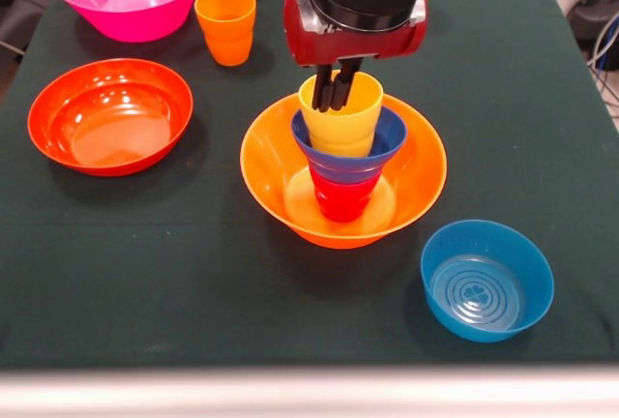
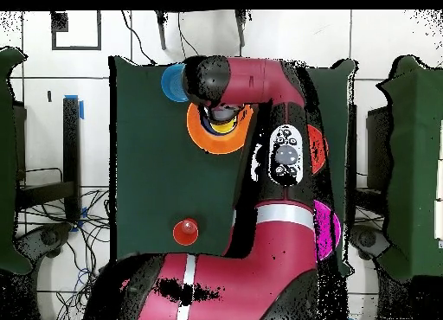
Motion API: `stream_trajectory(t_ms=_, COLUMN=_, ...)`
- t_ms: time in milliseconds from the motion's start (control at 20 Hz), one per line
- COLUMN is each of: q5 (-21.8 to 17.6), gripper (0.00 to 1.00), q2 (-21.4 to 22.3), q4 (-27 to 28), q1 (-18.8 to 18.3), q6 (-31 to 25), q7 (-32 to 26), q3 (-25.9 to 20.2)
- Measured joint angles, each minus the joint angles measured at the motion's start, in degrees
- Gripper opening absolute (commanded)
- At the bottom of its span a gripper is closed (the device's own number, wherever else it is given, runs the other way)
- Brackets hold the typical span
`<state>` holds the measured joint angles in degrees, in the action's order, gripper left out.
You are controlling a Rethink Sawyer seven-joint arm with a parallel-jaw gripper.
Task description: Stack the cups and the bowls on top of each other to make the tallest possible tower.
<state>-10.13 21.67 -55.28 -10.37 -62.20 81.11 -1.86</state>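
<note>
Arm [image 2: 260,204]: red and black, reaching up the overhead view from the base at the bottom edge, then bending left at its far end.
Wrist [image 1: 356,21]: red with a black cylinder above it, coming down from the top edge in the front view.
Pincer [image 1: 335,89]: pointing straight down, its two black fingers [image 1: 322,87] hanging close together, almost touching.

The robot arm [image 2: 260,79] is thick and round, mostly dark red with black parts. A white band goes around it, and a white stripe runs along the bottom part. One white panel has small round buttons on it. Its hand [image 1: 336,86] has a shiny red shell under a fat black cuff, with thin black fingers [image 1: 334,84] poking out.
</note>
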Motion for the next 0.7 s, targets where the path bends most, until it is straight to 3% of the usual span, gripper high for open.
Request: stream_trajectory(t_ms=700, q5=4.98, gripper=0.00, q2=0.22, q4=-0.17, q1=0.00, q6=-3.70, q7=0.00, q3=0.00)
